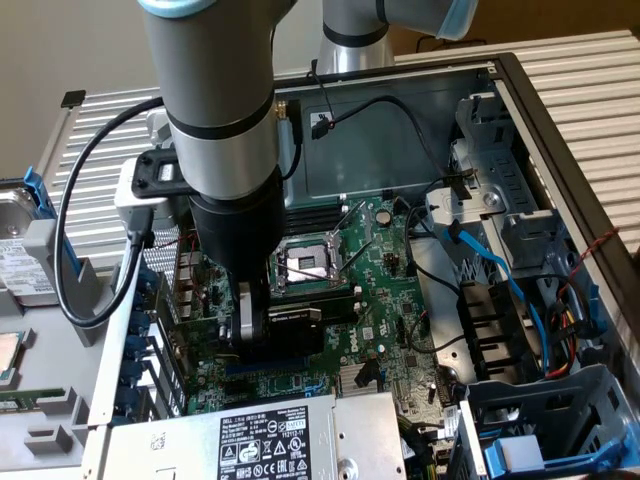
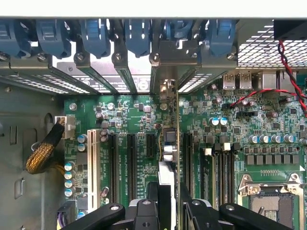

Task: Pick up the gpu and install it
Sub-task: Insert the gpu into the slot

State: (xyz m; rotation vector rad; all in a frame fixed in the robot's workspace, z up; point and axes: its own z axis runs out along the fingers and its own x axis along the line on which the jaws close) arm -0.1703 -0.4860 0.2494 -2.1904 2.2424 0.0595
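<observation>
**Seating the gpu over its slot**

Gripping the gpu (image 1: 292,322) on edge, the fingers (image 2: 144,211) are closed on its two faces, holding it upright at the lower centre of the exterior view, just above the motherboard (image 1: 385,290). In the wrist view the card (image 2: 168,167) is edge-on, a thin strip running up from between the fingers toward the row of rear brackets (image 2: 144,72); its long axis lies along the expansion slots (image 2: 130,160), and its silver end (image 2: 165,88) points at a bracket opening. Whether the lower edge already touches a slot I cannot tell.

Close beside it in the exterior view are the CPU socket (image 1: 305,262), just above the card, and the power supply (image 1: 260,440) below. Black cables (image 1: 100,230) loop off the wrist at the exterior view's left, clear of the card. My judgement: the crowded bracket row leaves little sideways room.
</observation>
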